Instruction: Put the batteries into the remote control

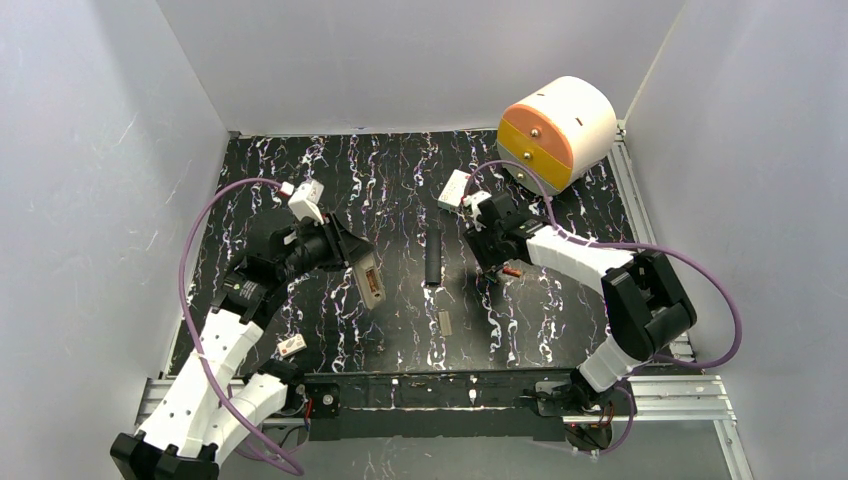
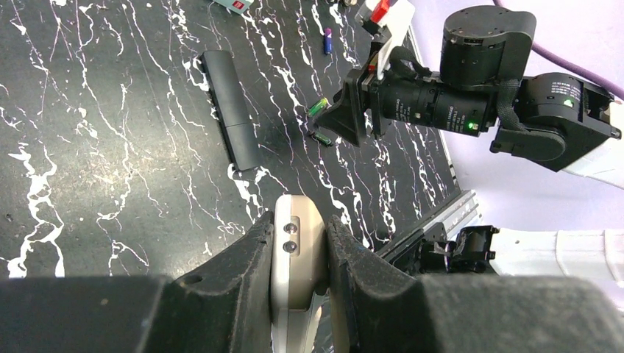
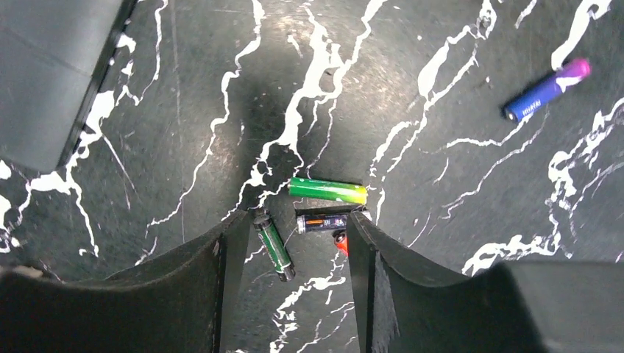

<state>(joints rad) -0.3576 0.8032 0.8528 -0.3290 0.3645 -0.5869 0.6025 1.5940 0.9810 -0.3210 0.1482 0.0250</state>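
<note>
batteries (image 3: pixel 321 222) between right tool's (image 3: pixel 294 232) jaws, remote (image 2: pixel 298 257) in left tool (image 2: pixel 299 224)

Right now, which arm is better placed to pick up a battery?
Right. The right gripper hangs open over the batteries, two lying between its jaws. The left gripper is shut on the remote.

Five batteries (image 3: pixel 327 190), one remote control (image 2: pixel 298 257), one black bar (image 2: pixel 232 110)
</note>
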